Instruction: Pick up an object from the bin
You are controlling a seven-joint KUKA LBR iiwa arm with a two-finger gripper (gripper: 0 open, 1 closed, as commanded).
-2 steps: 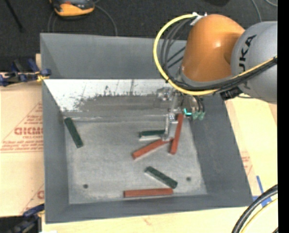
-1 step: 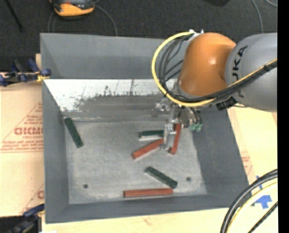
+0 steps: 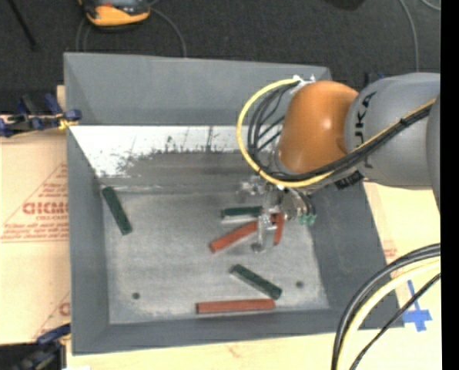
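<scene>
Camera view, target: red-brown flat stick (image 3: 231,240), mid-bin, its right end at the gripper (image 3: 266,234).
Gripper state: open or closed cannot be told.
Neighbour: dark green flat stick (image 3: 241,213), just behind.
Care advised: the stick's narrow width should be squarely straddled, the green one excluded.

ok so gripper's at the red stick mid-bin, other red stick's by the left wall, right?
No: the camera view shows the other red stick along the bottom wall; the stick by the left wall is dark green. The gripper is at the mid-bin red stick.
</scene>
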